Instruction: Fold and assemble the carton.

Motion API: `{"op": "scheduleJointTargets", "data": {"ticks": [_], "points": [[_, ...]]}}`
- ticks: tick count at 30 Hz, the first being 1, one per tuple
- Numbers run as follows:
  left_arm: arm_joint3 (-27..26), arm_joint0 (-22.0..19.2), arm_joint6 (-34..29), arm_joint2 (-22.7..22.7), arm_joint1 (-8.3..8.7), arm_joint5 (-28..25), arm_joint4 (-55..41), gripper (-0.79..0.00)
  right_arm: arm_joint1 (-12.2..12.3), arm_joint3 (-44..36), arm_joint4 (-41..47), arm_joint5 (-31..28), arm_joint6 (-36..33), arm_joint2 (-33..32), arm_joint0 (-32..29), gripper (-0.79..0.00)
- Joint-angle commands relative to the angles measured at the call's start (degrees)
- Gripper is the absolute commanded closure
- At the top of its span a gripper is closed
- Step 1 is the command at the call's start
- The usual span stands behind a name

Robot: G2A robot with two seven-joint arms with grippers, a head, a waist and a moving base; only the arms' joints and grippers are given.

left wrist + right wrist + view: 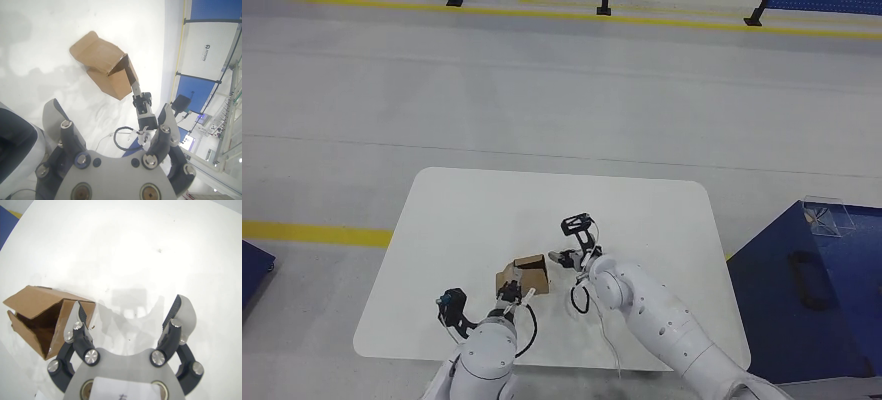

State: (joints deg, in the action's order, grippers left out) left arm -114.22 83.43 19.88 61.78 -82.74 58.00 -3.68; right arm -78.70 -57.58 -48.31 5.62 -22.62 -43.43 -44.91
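1 small brown cardboard carton [528, 274] lies on its side near the front middle of the white rounded table [642, 205]. 1 end gapes open with loose flaps and a rounded tuck flap sticks out at the other end. My guess is it weighs next to nothing and will skate on that smooth top the moment it gets nudged. The thin card looks stiff along the panels but should cave if squeezed across the open mouth. I'd pinch a flap or a creased corner rather than the hollow middle, and brace the far side with the other arm. The right gripper [129, 303] is spread wide and clamps nothing, with 1 finger right up against the side wall at the open end. The left gripper [109, 108] is also wide open with nothing in it, hanging just short of the carton, not touching.
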Motion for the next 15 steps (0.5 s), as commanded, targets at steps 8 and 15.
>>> {"op": "scheduleJointTargets", "data": {"ticks": [8,15], "points": [[-2.79,3.48,-2.27,5.08,-0.57,-12.89,-9.4,-0.785,2.5,-15.26,-2.86,-3.41,6.49,-7.38,-6.6,-0.785],[-1.76,4.6,-1.58,6.65,-0.96,-19.16,-13.25,-0.785,2.78,-17.62,-2.8,-2.62,7.06,-8.69,-8.13,-0.785]]}}
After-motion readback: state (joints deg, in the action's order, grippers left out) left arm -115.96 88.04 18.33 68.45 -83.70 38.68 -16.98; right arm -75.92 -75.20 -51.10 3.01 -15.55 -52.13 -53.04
